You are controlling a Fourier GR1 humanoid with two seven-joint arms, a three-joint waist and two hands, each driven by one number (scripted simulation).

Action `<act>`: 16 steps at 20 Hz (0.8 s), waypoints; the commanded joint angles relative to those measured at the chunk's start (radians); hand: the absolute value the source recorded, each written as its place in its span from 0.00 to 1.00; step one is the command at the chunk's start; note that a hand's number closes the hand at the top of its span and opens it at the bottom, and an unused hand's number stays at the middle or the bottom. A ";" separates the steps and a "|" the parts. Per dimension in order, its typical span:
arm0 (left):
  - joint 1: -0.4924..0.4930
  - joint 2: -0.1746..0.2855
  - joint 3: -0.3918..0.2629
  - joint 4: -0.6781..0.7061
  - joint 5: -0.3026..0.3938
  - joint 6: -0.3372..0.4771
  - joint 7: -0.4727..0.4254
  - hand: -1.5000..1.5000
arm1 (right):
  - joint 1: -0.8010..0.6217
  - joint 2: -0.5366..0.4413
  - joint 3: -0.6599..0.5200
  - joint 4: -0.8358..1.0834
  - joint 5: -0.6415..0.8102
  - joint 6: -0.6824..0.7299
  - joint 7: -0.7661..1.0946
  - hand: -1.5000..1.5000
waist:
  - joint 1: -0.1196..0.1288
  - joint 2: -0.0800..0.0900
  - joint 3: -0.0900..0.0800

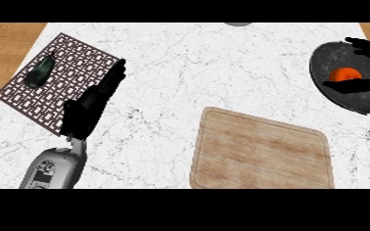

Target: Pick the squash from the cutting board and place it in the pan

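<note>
White marble counter bears a wooden cutting board; up-right of the board, the dark pan, cut off by the edge, holds the orange squash; the right hand is mostly hidden there, its grip impossible to tell; the left hand, left of the board, is relaxed, fingers straight.

squash in pan | right hand over pan | left hand open

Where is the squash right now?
Head view, far right: the orange squash shows within the dark round pan, between the fingers of the right robot hand.
</note>
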State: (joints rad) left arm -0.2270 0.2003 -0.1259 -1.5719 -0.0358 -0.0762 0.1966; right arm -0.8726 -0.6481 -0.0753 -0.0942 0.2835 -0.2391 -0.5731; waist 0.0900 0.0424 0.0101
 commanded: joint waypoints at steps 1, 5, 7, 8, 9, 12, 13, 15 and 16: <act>0.014 0.010 0.002 -0.011 -0.009 0.001 0.005 0.50 | -0.012 0.009 -0.103 -0.012 -0.103 0.063 -0.063 0.00 | 0.001 -0.002 0.002; 0.029 0.018 0.014 -0.010 0.012 -0.018 -0.008 0.50 | 0.013 -0.042 -0.194 -0.004 -0.195 0.205 -0.119 0.00 | -0.009 -0.001 0.002; 0.006 0.012 0.016 -0.013 0.013 -0.012 0.018 0.50 | 0.017 -0.040 -0.221 0.006 -0.225 0.284 -0.122 0.00 | -0.012 0.000 0.002; 0.021 0.012 0.027 -0.008 0.017 -0.006 0.002 0.50 | 0.042 -0.065 -0.228 0.010 -0.231 0.320 -0.144 0.00 | -0.015 0.000 0.002; 0.042 0.003 0.002 -0.010 -0.001 -0.006 -0.017 0.50 | 0.043 -0.062 -0.236 0.016 -0.239 0.353 -0.137 0.00 | -0.015 -0.003 0.000; 0.018 0.021 0.025 -0.028 0.010 -0.010 0.007 0.50 | 0.110 -0.099 -0.233 0.017 -0.236 0.454 -0.202 0.00 | -0.021 -0.003 0.002; 0.035 0.002 0.012 -0.026 0.003 0.001 -0.001 0.50 | 0.109 -0.132 -0.240 0.013 -0.244 0.507 -0.204 0.00 | -0.026 -0.006 0.001; 0.057 0.008 0.019 -0.020 -0.002 0.006 -0.010 0.50 | 0.160 -0.146 -0.238 0.004 -0.241 0.563 -0.276 0.00 | -0.028 -0.005 0.003; 0.059 0.041 0.043 -0.041 0.017 -0.022 -0.028 0.50 | 0.173 -0.142 -0.249 0.000 -0.253 0.587 -0.305 0.00 | -0.025 -0.010 0.002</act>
State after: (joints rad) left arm -0.1880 0.2183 -0.1045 -1.5935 -0.0296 -0.0853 0.1873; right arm -0.7600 -0.7619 -0.3065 -0.0871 0.0488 0.2379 -0.7925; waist 0.0676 0.0374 0.0117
